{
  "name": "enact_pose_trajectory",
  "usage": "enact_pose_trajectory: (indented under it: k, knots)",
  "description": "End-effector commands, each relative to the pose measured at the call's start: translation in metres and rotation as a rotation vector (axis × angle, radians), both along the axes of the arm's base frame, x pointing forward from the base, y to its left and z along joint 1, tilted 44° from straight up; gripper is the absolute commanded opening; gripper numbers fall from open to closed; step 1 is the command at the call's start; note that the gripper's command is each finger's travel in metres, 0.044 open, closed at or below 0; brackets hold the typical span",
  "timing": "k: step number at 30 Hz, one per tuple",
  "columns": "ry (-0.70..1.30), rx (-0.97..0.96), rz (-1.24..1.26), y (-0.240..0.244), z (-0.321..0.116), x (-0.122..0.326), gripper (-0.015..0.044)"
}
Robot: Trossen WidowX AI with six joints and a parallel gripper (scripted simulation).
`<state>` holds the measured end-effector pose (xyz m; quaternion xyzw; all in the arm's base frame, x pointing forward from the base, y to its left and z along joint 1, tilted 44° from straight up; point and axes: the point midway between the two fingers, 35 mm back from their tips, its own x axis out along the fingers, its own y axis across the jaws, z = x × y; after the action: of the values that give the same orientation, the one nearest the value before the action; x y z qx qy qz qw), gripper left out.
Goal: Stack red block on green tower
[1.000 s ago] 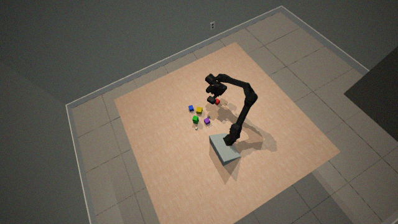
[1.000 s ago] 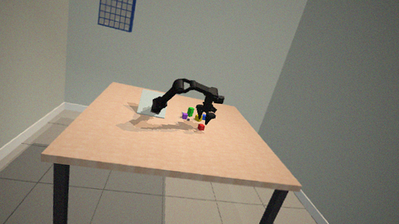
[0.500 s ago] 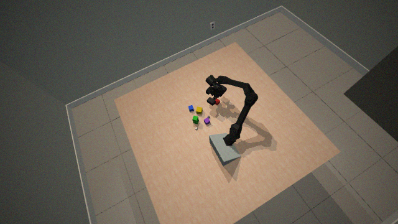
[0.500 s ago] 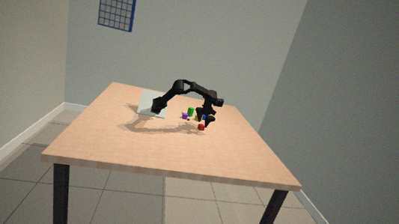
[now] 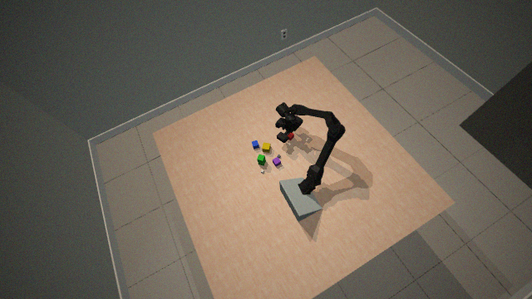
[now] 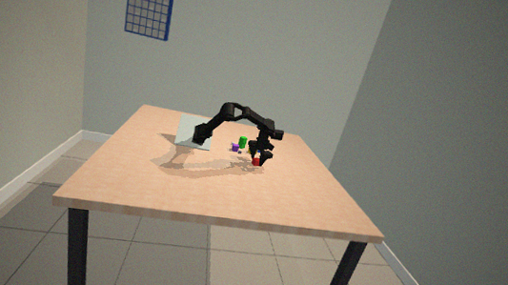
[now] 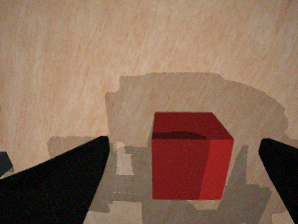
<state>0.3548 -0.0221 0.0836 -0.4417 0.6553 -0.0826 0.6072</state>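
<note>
One red block (image 7: 189,156) sits flat on the wooden table (image 6: 210,190), between my two fingers and untouched by either; from my wrist it lies a little right of centre, nearer my right finger than my left. My gripper (image 5: 287,136) is spread wide and holds nothing, its tips low around the block in the side view.

I judge this to be the reach-and-grasp step: nothing has been lifted, so the stacking itself is all to come. Next I should shift slightly so the block centres in the gap, settle lower until my pads face its side walls, then close squarely on two opposite faces. A skewed pinch could twist or push the cube along the table.

Moving outward, the green tower (image 5: 261,159) stands well apart from me, toward the arm's base side. Close around it are a yellow block (image 5: 266,146), a blue block (image 5: 255,144) and a purple block (image 5: 277,161), with tiny grey bits near the purple and green ones that I cannot identify. Carrying the red cube over there will call for enough height to pass above those neighbours and a straight, gentle descent onto the tower's top, since a sideways nudge could topple it.

No bins, trays or other containers show anywhere; only the pale base plate (image 5: 300,199) under my arm.
</note>
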Motion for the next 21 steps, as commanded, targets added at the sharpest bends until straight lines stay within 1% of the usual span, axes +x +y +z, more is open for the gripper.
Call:
enact_pose_trajectory:
  k: [1, 16, 21]
  knots:
    - [0.010, -0.008, 0.001, -0.0051, -0.0042, -0.0013, 0.0440]
    - [0.010, -0.008, 0.001, -0.0048, -0.0039, -0.0013, 0.0440]
    - [0.010, -0.008, 0.001, -0.0048, -0.0039, -0.0013, 0.0309]
